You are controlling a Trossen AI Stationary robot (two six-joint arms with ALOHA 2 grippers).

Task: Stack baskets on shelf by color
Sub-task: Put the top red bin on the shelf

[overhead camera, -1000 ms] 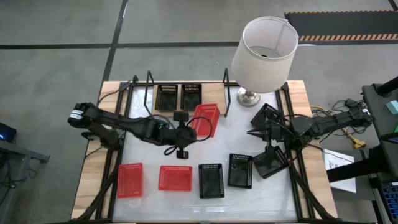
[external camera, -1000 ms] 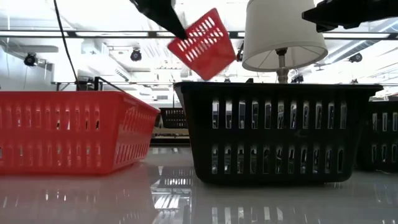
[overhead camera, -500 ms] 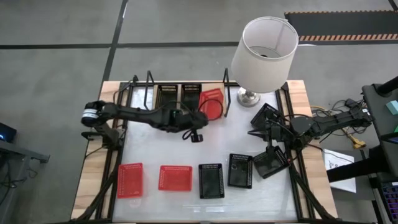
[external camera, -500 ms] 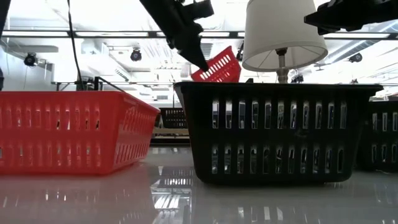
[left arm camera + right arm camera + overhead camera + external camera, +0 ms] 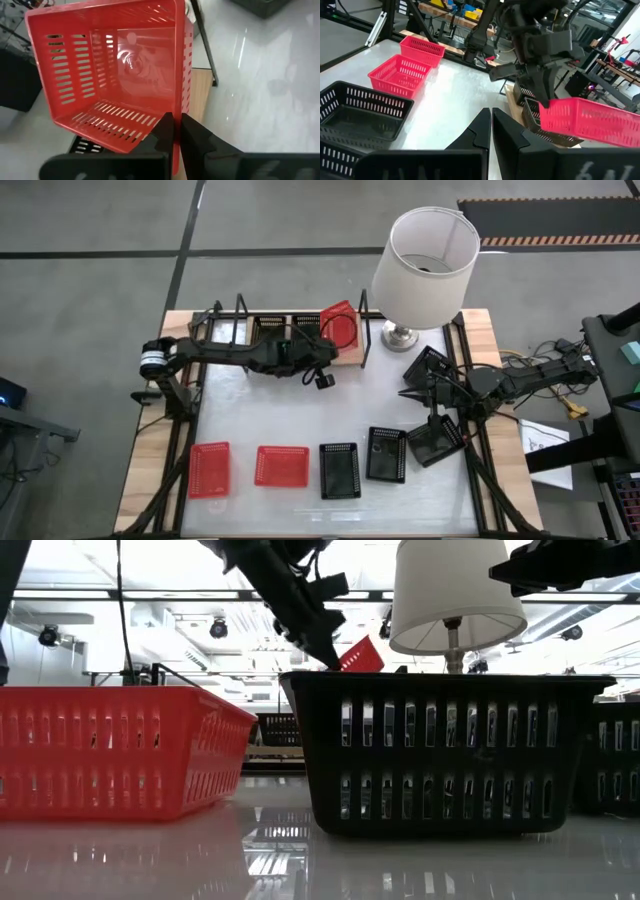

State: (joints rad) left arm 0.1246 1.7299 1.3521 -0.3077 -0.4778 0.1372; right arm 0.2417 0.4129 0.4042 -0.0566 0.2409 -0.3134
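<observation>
My left gripper point(image 5: 326, 340) is shut on a red mesh basket point(image 5: 339, 328) over the right end of the light-wood shelf point(image 5: 350, 358) at the table's far edge. The basket also shows in the left wrist view point(image 5: 115, 75) and in the low view point(image 5: 362, 656). Two black baskets point(image 5: 270, 332) point(image 5: 307, 329) stand on the shelf to its left. My right gripper point(image 5: 404, 393) is shut and empty above the table's right side. Two red baskets point(image 5: 209, 469) point(image 5: 282, 466) and three black ones point(image 5: 339, 470) point(image 5: 386, 454) point(image 5: 436, 442) rest on their bottoms near the front. My left gripper holds the red basket by one side wall's rim point(image 5: 176, 107), near a corner. One finger point(image 5: 164, 131) is inside the basket and the other point(image 5: 194, 134) outside. The fingers come from the table's left side. The basket is tilted above the shelf; whether it touches the shelf I cannot tell.
A lamp with a white shade point(image 5: 425, 255) stands at the back right, just right of the shelf's black rod upright point(image 5: 364, 330). Black frame rods run along the table's left and right sides.
My left gripper has carried the red basket from over the table's middle toward the far edge and down to the shelf's right end. The basket has turned as it went and now sits much lower.
</observation>
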